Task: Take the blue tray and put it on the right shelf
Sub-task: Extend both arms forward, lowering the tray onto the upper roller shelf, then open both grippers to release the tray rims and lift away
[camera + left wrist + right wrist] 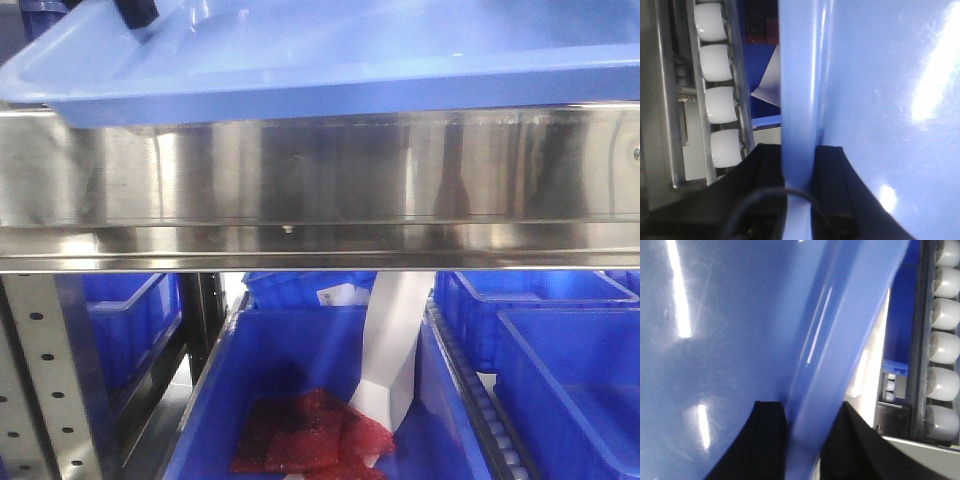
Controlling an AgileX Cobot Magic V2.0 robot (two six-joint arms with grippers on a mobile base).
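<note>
The glossy light-blue tray (330, 60) fills the top of the front view, just above the right shelf's shiny steel front rail (320, 185); whether it rests on the shelf cannot be told. My left gripper (799, 165) is shut on the tray's left rim (797, 75), one black finger (767, 172) on each side. A bit of it shows at the tray's far left corner (135, 12). My right gripper (807, 427) is shut on the right rim (835, 330), which runs between its two black fingers (771, 430).
White conveyor rollers (720, 102) run beside the tray on the left, and more rollers (944, 355) on the right. Under the rail stand deep blue bins (570, 370); the middle one (300, 370) holds a red mesh bag (310, 435) and a white paper strip (390, 350). A grey perforated upright (35, 380) stands at the left.
</note>
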